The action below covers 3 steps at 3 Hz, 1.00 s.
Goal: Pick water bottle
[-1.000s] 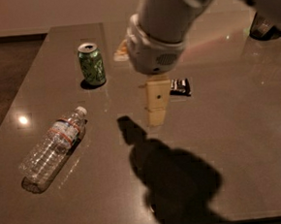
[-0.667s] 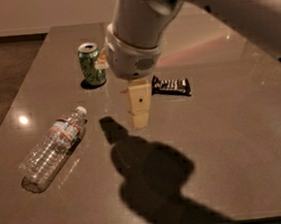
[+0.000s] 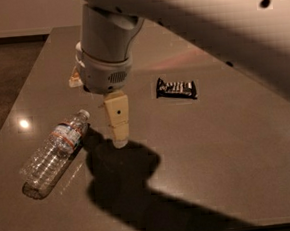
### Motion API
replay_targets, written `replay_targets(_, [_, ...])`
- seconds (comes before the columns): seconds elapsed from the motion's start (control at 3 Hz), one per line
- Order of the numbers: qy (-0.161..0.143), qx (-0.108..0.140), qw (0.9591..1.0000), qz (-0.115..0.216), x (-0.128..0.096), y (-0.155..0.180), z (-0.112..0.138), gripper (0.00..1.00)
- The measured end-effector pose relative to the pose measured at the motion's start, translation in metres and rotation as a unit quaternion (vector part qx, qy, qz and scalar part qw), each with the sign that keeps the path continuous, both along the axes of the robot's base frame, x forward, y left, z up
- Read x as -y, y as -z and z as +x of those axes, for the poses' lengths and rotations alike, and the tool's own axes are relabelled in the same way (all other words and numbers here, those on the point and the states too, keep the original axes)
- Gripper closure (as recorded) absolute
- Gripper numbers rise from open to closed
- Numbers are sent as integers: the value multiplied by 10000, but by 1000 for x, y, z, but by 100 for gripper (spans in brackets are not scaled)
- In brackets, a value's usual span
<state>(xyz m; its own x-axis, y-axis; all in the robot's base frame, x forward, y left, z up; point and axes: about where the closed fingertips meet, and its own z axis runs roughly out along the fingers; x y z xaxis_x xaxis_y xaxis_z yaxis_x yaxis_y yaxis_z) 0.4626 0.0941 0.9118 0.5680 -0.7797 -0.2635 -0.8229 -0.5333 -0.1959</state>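
My arm (image 3: 202, 17) shows as a broad, pale grey-white link with one small dark hole near its far end. The wrist (image 3: 105, 50) is a grey cylinder with a ringed collar and a dotted grille patch. Beneath it, the gripper (image 3: 119, 134) is cream and tapering, marked with one dark dot, and sits just right of the water bottle (image 3: 55, 152) cap.
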Motion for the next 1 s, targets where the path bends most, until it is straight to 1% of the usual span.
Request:
replay_targets(0.33, [-314, -56, 9995, -54, -24, 13, -5, 0])
replay_targets(0.67, [-586, -82, 9982, -113, -42, 24, -10, 0])
replay_targets(1.0, [-921, -65, 9955, -216, -62, 34, -21, 0])
